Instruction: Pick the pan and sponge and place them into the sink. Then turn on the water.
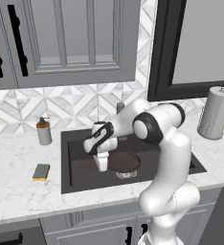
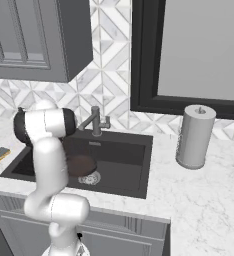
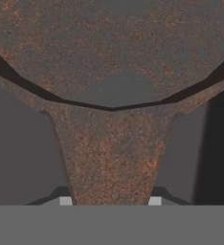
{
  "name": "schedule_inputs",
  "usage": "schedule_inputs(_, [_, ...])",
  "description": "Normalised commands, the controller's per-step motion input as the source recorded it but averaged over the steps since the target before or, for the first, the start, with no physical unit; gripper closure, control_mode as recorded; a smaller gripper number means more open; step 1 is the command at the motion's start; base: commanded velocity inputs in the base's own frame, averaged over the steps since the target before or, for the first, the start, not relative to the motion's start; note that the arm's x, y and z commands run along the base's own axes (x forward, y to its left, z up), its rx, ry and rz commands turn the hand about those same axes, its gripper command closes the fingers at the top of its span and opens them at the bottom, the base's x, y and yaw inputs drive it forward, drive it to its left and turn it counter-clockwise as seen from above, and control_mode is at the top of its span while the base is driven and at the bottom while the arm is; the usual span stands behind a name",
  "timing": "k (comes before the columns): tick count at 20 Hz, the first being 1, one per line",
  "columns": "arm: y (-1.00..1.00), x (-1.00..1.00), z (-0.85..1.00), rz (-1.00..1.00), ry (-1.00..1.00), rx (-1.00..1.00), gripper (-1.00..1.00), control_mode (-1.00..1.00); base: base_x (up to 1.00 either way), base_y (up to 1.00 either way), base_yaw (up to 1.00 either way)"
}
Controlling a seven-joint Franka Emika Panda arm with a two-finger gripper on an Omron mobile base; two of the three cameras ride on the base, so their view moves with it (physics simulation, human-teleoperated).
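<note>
The sink (image 1: 68,158) holds only the pan (image 1: 124,161): its floor is bare right of the drain, and the faucet (image 2: 95,120) stands at the far rim. On the left counter, the sponge (image 1: 41,171) lies open from above, with a soap bottle (image 1: 44,131) farther back. A paper towel roll (image 1: 215,113) blocks the far right.

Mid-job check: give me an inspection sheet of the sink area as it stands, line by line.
Surface: white marbled counter around the dark grey rectangular sink.
Job's things: round dark brown frying pan low inside the sink, over the silver drain; its handle runs between the fingertips. Small yellow sponge with green-grey top lies on the counter left of the sink. No water at the grey metal faucet.
Clutter: grey soap dispenser; grey paper towel roll.
Grippers: gripper down in the sink, shut on the handle.
Cables: nothing seen.
Surroundings: grey cabinets, patterned tile backsplash, dark-framed window.
</note>
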Motion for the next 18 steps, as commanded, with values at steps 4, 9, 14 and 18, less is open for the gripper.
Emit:
schedule_inputs(4, [-0.12, 0.23, -0.43, -0.04, 0.00, -0.04, 1.00, -1.00, 0.00, 0.00, 0.00])
schedule_inputs(9, [-0.02, 0.18, -0.42, -0.05, 0.00, -0.03, 1.00, -1.00, 0.00, 0.00, 0.00])
schedule_inputs(14, [-0.03, 0.15, -0.39, -0.04, 0.00, 0.00, 1.00, -1.00, 0.00, 0.00, 0.00])
schedule_inputs(18, [-0.05, 0.23, -0.34, -0.04, 0.00, 0.00, 1.00, -1.00, 0.00, 0.00, 0.00])
